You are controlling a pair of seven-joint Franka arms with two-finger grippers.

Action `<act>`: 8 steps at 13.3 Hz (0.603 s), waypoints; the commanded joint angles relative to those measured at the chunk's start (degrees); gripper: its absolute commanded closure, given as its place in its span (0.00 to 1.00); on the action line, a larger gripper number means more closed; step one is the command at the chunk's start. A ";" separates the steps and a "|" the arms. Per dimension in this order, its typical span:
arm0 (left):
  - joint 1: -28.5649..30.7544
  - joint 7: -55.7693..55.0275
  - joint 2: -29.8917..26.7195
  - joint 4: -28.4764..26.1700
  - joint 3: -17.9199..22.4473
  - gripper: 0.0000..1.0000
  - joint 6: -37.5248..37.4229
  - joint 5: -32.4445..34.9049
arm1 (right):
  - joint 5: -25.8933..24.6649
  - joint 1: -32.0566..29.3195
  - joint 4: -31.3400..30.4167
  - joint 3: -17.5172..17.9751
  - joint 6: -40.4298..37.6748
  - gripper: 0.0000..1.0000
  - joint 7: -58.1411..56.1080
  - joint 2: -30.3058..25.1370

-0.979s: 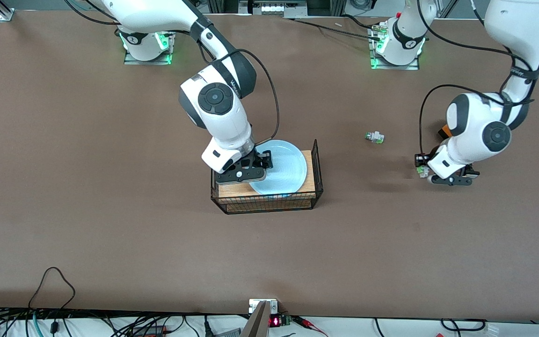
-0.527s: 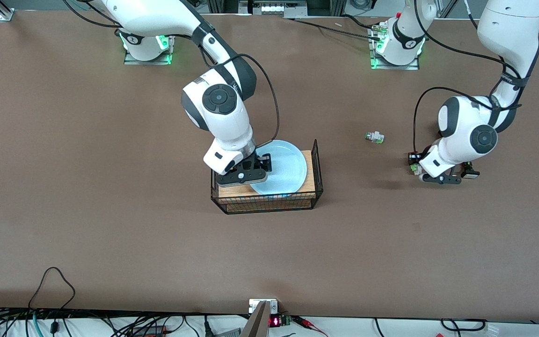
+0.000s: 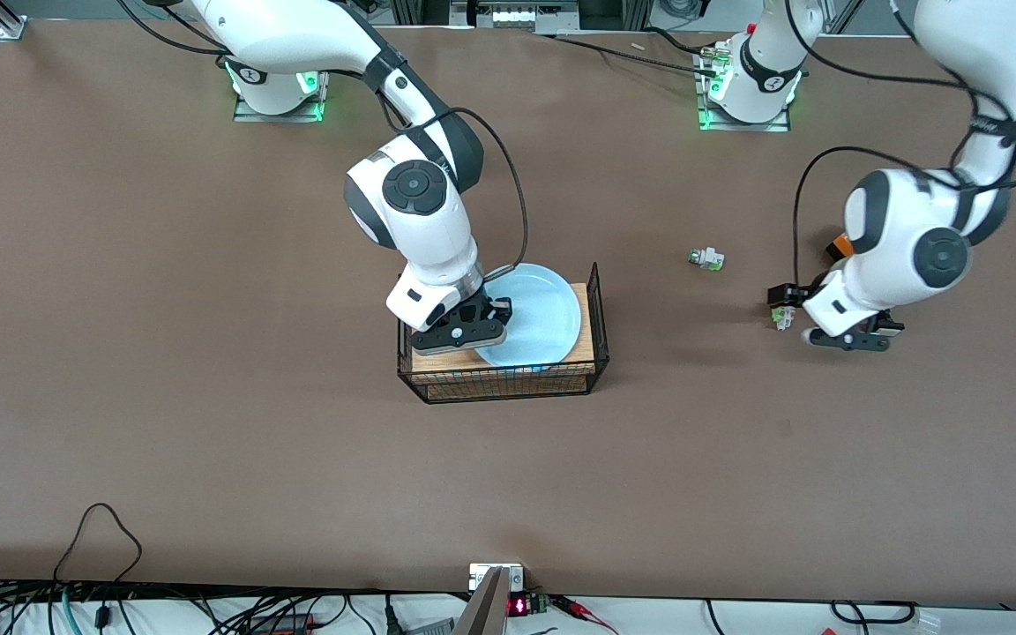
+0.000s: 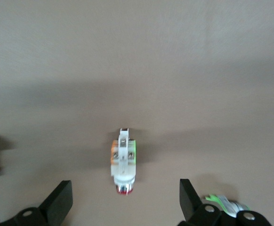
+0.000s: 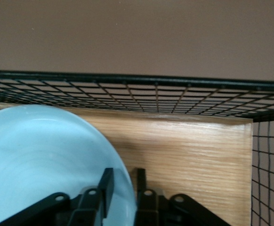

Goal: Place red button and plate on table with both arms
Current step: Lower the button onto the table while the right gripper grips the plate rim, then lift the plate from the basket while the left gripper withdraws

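Observation:
The red button [image 4: 123, 162] lies on its side on the table [image 3: 208, 397], free between the wide-apart fingers of my open left gripper [image 4: 125, 188]. In the front view the left gripper [image 3: 852, 337] hangs low over the table toward the left arm's end, and its hand hides part of the button. The pale blue plate [image 3: 543, 309] rests on a wooden board inside a wire basket. My right gripper [image 3: 473, 328] is at the plate's rim. In the right wrist view the right gripper [image 5: 124, 172] is closing on the plate [image 5: 43, 155], one finger inside the rim and one outside.
The black wire basket [image 3: 598, 295] on its wooden board [image 3: 437, 360] stands mid-table. A white part with a green cap [image 3: 706, 258] lies on the table between the basket and the left arm. A black part [image 3: 777, 294] and a white-green part [image 3: 782, 319] lie beside the left gripper.
My left gripper has opened and let the red button go onto the table. My right gripper is closing its fingers on the plate's rim.

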 commanded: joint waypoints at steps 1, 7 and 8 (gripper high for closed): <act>-0.14 0.99 -0.33 11.92 0.35 0.00 -13.71 -1.33 | 0.41 0.38 -0.71 -0.23 1.00 0.98 0.99 -0.57; 0.74 0.55 1.78 32.78 2.20 0.00 -31.41 -1.24 | 4.61 0.38 -0.71 0.73 -1.96 1.00 0.03 -3.64; 1.00 0.12 1.61 33.15 2.11 0.00 -32.04 -1.24 | 4.97 0.12 -0.71 0.73 -4.25 1.00 0.11 -4.87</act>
